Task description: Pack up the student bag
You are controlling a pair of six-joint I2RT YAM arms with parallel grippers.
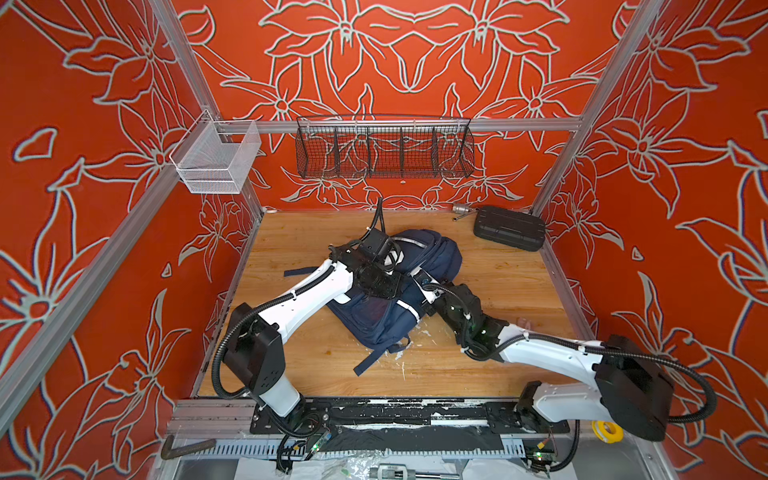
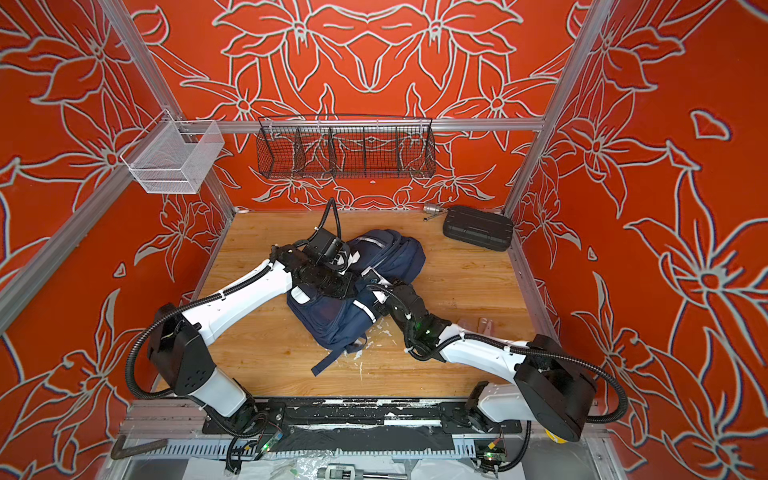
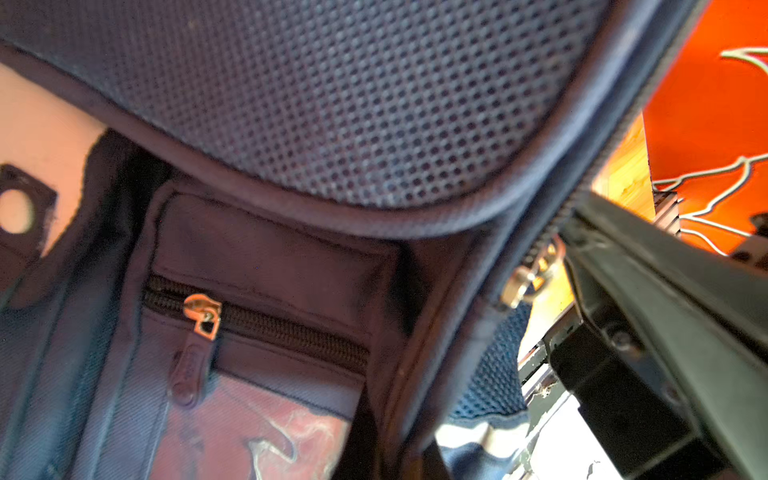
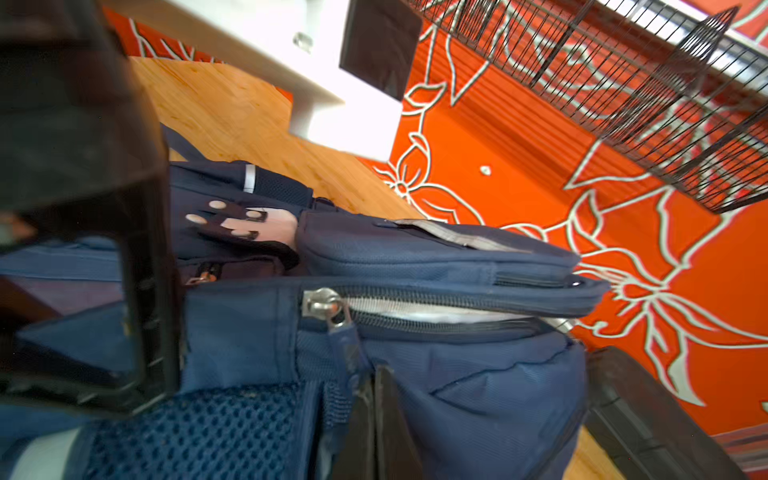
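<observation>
**The zip runs the length of the bag, in line with your right gripper**

The large navy blue fabric backpack [image 1: 384, 322] lies flat in the middle of the pale wooden table [image 1: 291, 365]. Its long axis slants from the near centre toward the far right corner. There the black ribbed hard case [image 1: 509, 228] sits well apart from it.

Your right gripper [image 4: 375, 386] is at the bag's right flank, about halfway along. Its jaws are pressed together. In the right wrist view they seem to pinch the end of the navy zip pull tab [image 4: 351, 353] hanging from the silver zip slider [image 4: 322, 305]. Beyond the slider the main zip gapes slightly, with grey lining [image 4: 415, 309] showing between the teeth. That open stretch leads toward the bag's far end, the one nearer the case.

Your left gripper [image 1: 388, 261] reaches across from the left and sits on top of the bag near its middle. It is fully closed, but its fingertips are hidden, so you cannot tell what, if anything, it has hold of. Its wrist view gives mainly a navy mesh panel [image 3: 374, 104] and a small zipped pocket at close range.

In my judgement the next move depends on the track's direction. It runs lengthwise along the bag, so any pull on the slider should follow that slant. A sideways pull would likely drag the soft bag instead. The right arm is on the slider, and the left is better placed to steady the bag.
</observation>
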